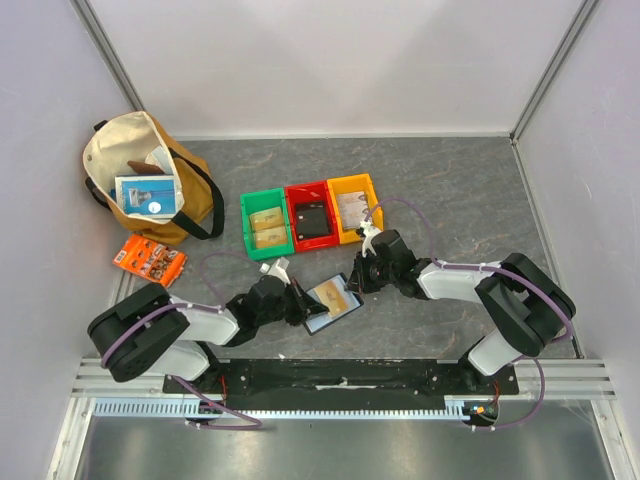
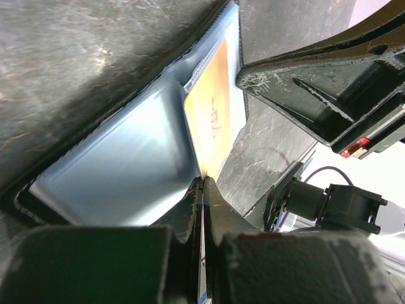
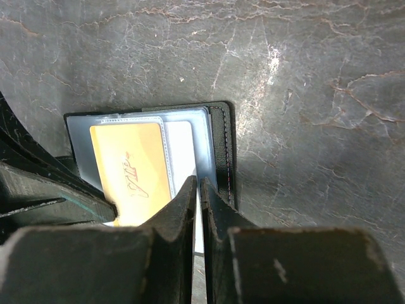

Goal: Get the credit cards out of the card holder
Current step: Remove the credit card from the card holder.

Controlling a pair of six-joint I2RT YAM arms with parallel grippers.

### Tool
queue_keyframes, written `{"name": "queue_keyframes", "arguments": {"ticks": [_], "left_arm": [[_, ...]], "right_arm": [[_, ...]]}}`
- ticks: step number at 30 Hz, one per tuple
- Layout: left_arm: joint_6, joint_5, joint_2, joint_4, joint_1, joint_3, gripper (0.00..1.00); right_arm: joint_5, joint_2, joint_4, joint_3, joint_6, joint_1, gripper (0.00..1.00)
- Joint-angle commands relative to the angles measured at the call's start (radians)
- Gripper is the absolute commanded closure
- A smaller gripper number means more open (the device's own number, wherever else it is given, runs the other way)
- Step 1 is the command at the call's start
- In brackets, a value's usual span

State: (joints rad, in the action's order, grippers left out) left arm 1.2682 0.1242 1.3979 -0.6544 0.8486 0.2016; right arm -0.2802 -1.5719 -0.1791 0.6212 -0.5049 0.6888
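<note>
I am watching the card holder [image 1: 333,300] lying open on the mat between the two arms, and both claws are working at it. The left gripper [image 2: 202,188] is clenching hard on the edge of the orange card [image 3: 131,168]. The right gripper [image 3: 197,190] is pinching a thin pale strip [image 3: 182,149] next to that card. Whether that strip is a card or only the clear sleeve, I cannot tell. That is what is worrying me: if it is sleeve, a pull will be dragging the whole holder rather than freeing a card, and the plastic could be tearing. If the left claw is trapping the orange card against the fold, that card will be jamming or bending. Both sets of fingers are crowding close, so a careless move risks a knock. The table [image 1: 450,190] is showing a dark grey marbled surface, ringed by plain white walls, with green [image 1: 266,225], red [image 1: 312,215] and yellow [image 1: 352,205] bins behind, and a canvas tote bag [image 1: 108,150] and an orange packet [image 1: 148,260] off to the left.
</note>
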Motion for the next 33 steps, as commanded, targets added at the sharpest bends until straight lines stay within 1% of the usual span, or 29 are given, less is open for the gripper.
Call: {"name": "queue_keyframes", "arguments": {"ticks": [1, 4, 7, 10, 11, 13, 15, 17, 18, 21, 26, 30, 33], "left_arm": [[0.025, -0.061, -0.056, 0.067, -0.002, -0.018, 0.98], [0.002, -0.058, -0.042, 0.098, -0.002, 0.010, 0.98], [-0.004, -0.043, -0.014, 0.091, -0.003, 0.030, 0.98], [-0.013, -0.032, 0.007, 0.088, -0.002, 0.045, 0.98], [-0.015, -0.032, 0.015, 0.090, -0.002, 0.048, 0.98], [-0.018, -0.032, 0.019, 0.091, -0.002, 0.055, 0.98], [-0.018, -0.029, 0.026, 0.095, -0.002, 0.058, 0.98], [-0.018, -0.026, 0.029, 0.099, -0.002, 0.059, 0.98], [-0.018, -0.024, 0.032, 0.101, 0.000, 0.061, 0.98], [-0.016, -0.026, 0.033, 0.101, -0.002, 0.062, 0.98], [-0.017, -0.023, 0.036, 0.104, -0.002, 0.067, 0.98], [-0.016, -0.024, 0.032, 0.105, -0.002, 0.067, 0.98], [-0.013, -0.026, 0.032, 0.108, -0.003, 0.067, 0.98]], "right_arm": [[0.018, -0.023, 0.089, -0.031, 0.012, -0.003, 0.88], [0.015, -0.027, 0.089, -0.029, 0.012, -0.003, 0.88], [0.009, -0.014, 0.089, -0.031, 0.011, -0.003, 0.88], [-0.001, 0.021, 0.089, -0.029, 0.011, -0.003, 0.86], [-0.001, 0.038, 0.092, -0.026, 0.011, -0.003, 0.84], [0.001, 0.070, 0.095, -0.018, 0.011, -0.003, 0.74], [0.012, 0.105, 0.102, -0.006, 0.012, -0.003, 0.68], [0.019, 0.133, 0.101, 0.005, 0.019, -0.003, 0.62], [0.016, 0.145, 0.095, 0.008, 0.022, -0.003, 0.61], [-0.040, 0.154, 0.064, 0.017, 0.025, -0.003, 0.63], [-0.145, 0.086, -0.028, 0.012, -0.021, -0.003, 0.76], [-0.149, 0.032, -0.083, -0.006, -0.044, -0.003, 0.81], [-0.157, -0.008, -0.109, -0.017, -0.052, -0.008, 0.83]]}}
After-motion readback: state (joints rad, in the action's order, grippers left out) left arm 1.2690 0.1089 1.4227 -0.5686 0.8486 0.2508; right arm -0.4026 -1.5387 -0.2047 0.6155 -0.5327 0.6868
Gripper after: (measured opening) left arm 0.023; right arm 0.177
